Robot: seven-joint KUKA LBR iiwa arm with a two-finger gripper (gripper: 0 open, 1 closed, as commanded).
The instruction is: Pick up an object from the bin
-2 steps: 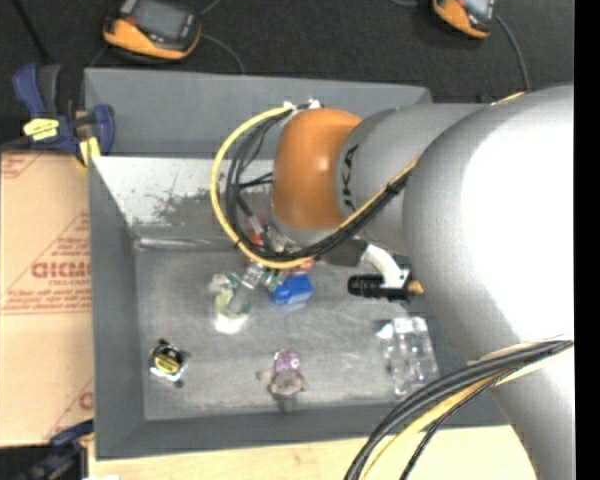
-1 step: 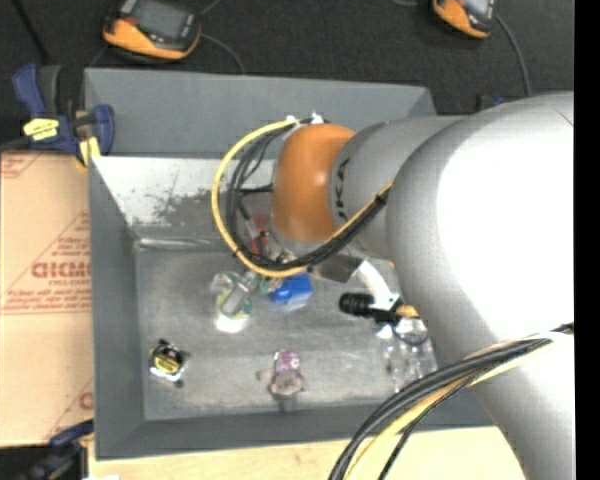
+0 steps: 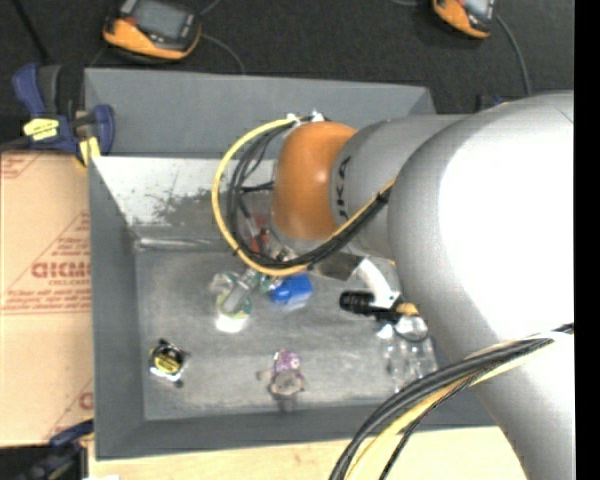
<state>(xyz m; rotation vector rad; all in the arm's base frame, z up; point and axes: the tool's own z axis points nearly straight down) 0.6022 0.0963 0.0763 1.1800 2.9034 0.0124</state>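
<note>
Below orange wrist cover (image 3: 305,183), blue block (image 3: 290,291) beside clear cup (image 3: 235,303), jaws apart or together, cannot tell

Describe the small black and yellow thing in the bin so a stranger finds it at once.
Look in the grey metal bin, at the floor's lower-left corner in the camera view. The small black and yellow thing lies alone there, left of a pinkish-purple object. It is the only dark, yellow-trimmed piece on that side.
</note>
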